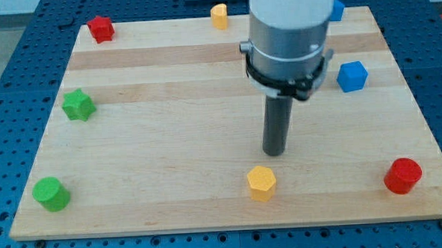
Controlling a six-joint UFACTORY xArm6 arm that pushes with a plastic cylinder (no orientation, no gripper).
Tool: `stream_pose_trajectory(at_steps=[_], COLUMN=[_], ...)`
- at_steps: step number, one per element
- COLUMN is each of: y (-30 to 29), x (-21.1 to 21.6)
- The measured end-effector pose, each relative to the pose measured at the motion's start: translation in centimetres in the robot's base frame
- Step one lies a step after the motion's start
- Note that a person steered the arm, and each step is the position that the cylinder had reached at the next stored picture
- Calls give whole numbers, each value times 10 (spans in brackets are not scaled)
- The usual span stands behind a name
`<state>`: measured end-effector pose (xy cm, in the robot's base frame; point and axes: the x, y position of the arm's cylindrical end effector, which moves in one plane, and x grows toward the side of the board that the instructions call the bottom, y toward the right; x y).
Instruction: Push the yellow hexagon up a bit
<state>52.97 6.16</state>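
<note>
my tip (274, 152) just above yellow hexagon (261, 183), apart | no fingers on rig, rod only

white upper casing, silver-grey cylinder below it, black clamp ring, then the straight dark rod down to my tip (274, 152).

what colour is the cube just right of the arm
Blue: the blue cube near the board's right edge, seen clearly in the camera view.
</note>
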Motion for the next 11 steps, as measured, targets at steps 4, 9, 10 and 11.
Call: stream_pose_trajectory(at_steps=[4,9,10,11], y=[22,-39,-7,-17], x=[81,69,52,26])
